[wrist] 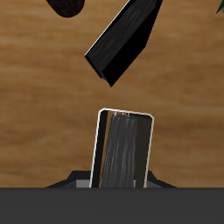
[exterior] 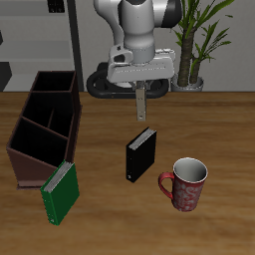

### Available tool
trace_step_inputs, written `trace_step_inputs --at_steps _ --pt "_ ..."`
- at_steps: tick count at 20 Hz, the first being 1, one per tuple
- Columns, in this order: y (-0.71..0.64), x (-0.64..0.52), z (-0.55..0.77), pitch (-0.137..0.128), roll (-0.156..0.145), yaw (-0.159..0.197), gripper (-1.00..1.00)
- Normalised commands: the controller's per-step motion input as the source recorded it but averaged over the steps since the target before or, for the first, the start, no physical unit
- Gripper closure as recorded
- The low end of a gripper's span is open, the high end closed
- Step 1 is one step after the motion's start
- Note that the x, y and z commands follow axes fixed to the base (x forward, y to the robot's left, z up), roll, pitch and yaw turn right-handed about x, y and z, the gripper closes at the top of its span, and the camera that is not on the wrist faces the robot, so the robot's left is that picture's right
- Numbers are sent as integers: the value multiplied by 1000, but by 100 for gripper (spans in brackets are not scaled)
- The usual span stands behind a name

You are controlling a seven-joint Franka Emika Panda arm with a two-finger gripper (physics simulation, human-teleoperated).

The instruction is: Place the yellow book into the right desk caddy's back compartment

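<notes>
My gripper is shut on the yellow book, a thin tan slab that hangs edge-on below the fingers, well above the table's middle. In the wrist view the book shows end-on, with a pale rim and dark streaked page edges. The right desk caddy, a long dark brown open box with inner partitions, stands on the table apart from the gripper. Its compartments look empty.
A black book stands upright just below the held book, nearer the front edge; it also shows in the wrist view. A green book leans at the caddy's front end. A red mug stands beside the black book. A potted plant stands at the back.
</notes>
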Motion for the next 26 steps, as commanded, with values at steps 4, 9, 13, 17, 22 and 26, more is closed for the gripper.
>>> trace_step_inputs --at_steps 4,9,13,17,22,26 --pt "-505 -9 252 14 39 30 100" --pt "-577 4 273 17 32 106 100" --pt "-602 89 293 -43 -101 81 100" --pt "-400 64 179 7 -12 126 100" --pt "-541 -59 286 -49 -56 6 100" --pt "-486 -58 195 -11 20 22 100"
